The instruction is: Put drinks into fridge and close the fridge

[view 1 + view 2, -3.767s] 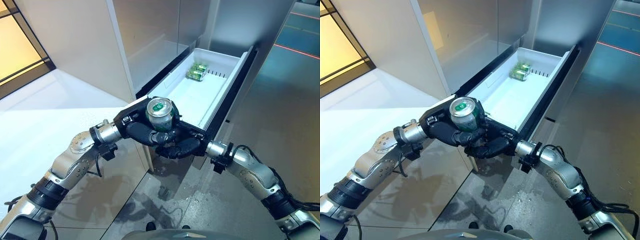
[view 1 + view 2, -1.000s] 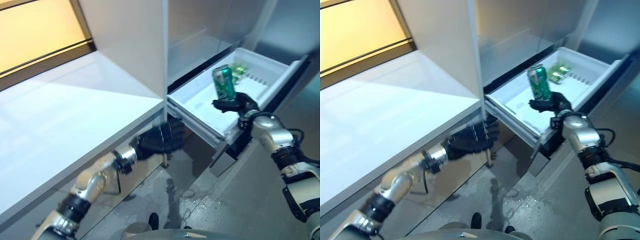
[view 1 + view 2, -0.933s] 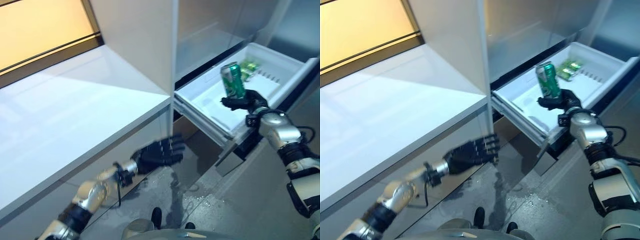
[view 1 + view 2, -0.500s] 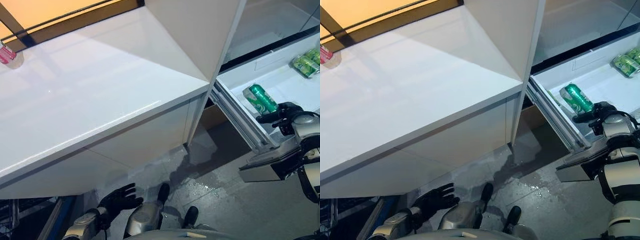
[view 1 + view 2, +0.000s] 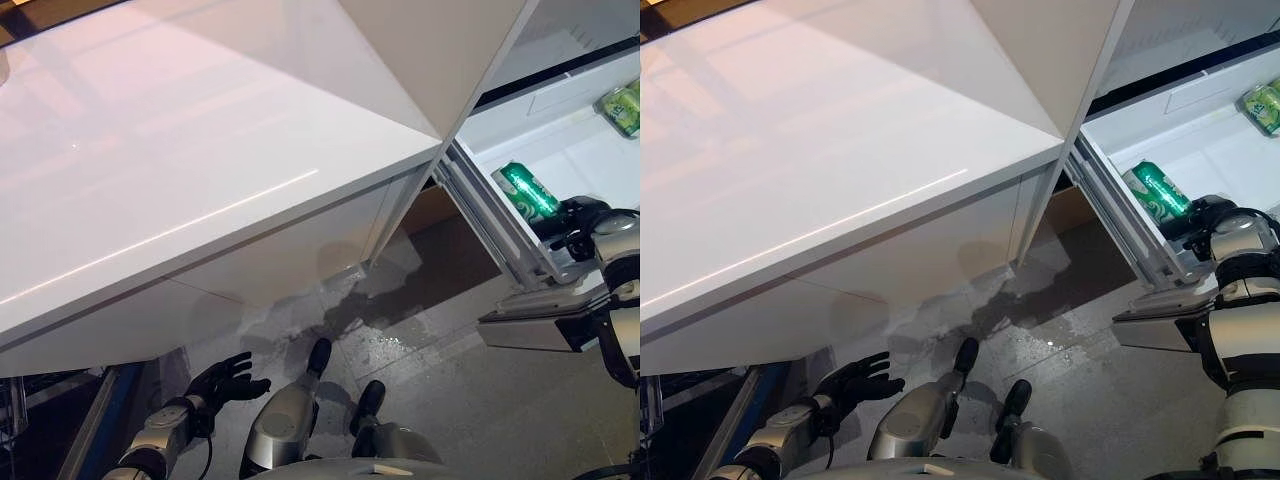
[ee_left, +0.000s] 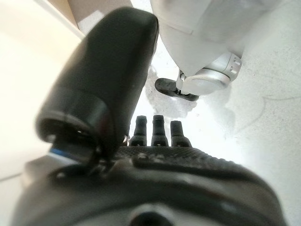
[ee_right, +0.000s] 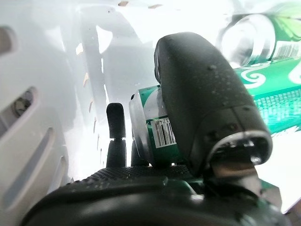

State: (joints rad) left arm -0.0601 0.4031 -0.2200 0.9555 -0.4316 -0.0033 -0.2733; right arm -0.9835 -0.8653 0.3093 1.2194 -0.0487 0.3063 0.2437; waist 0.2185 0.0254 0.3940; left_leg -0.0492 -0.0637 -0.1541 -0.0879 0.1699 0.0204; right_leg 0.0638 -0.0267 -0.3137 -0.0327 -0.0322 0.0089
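My right hand (image 5: 583, 214) is shut on a green can (image 5: 527, 190) and holds it on its side, low inside the front end of the white fridge drawer (image 5: 590, 160), which stands pulled out. In the right wrist view the thumb (image 7: 202, 94) lies over this can (image 7: 153, 127), with fingers under it, and more green cans (image 7: 256, 40) lie past it. Those other green cans (image 5: 1265, 105) lie at the drawer's far end. My left hand (image 5: 228, 375) hangs low near the floor, open and empty, with straight fingers (image 6: 155, 129).
A long white counter (image 5: 200, 150) runs along the left, ending at the tall white cabinet side (image 5: 450, 50) next to the fridge. The drawer's grey front panel (image 5: 540, 325) juts out over the grey floor (image 5: 420, 340).
The camera has swung down and left. My right hand has lowered the can from upright above the drawer to lying low inside it. My left arm has dropped from drawer height towards the floor.
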